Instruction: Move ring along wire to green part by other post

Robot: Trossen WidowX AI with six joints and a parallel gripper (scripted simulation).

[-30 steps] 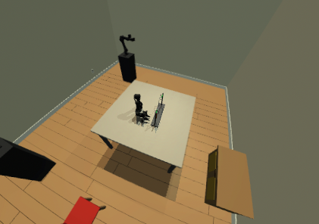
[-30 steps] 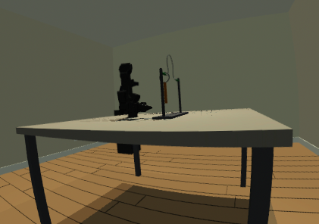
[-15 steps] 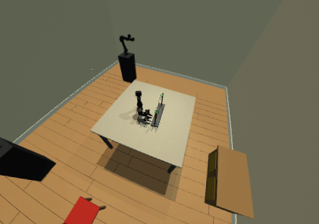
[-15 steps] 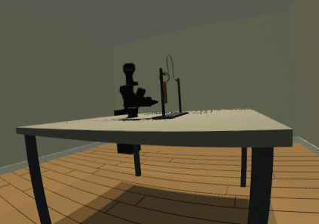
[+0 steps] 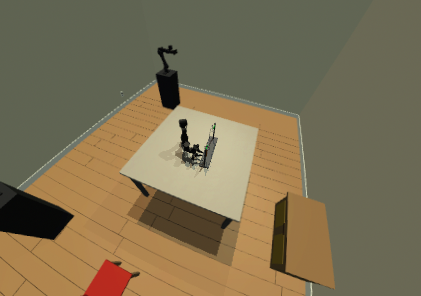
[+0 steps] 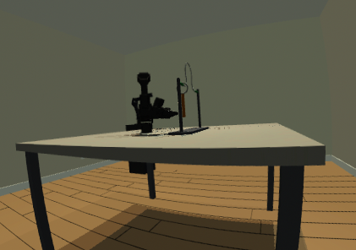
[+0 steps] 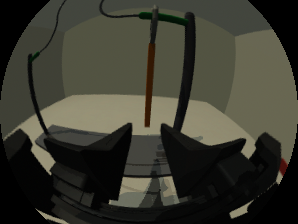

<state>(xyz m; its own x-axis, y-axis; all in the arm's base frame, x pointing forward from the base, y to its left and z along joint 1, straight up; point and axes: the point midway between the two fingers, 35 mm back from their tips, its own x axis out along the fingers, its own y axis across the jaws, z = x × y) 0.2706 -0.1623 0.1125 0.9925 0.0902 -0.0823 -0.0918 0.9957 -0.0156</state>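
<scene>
The ring (image 6: pixel 188 88) (image 7: pixel 154 31) hangs on the green part (image 7: pixel 172 19) of the wire beside the nearer post (image 6: pixel 179 105) (image 7: pixel 189 60). In the wrist view it shows almost edge-on. Its orange handle (image 6: pixel 183 105) (image 7: pixel 149 85) hangs straight down. My gripper (image 6: pixel 177 113) (image 7: pixel 146 126) is open and empty, level and pointing at the handle. The handle's lower end shows between the fingertips from side to side, but beyond them. The other green part (image 6: pixel 196 90) (image 7: pixel 35 56) is at the far post (image 6: pixel 199 109) (image 7: pixel 31 85).
The thin grey wire (image 6: pixel 187 63) (image 7: pixel 58 15) arches high between the green parts. Both posts stand on a dark base (image 7: pixel 90 137) on the table (image 5: pixel 234 175) (image 6: pixel 168 149). The nearer post is just right of the handle in the wrist view. A red chair (image 5: pixel 109 280) is off the table.
</scene>
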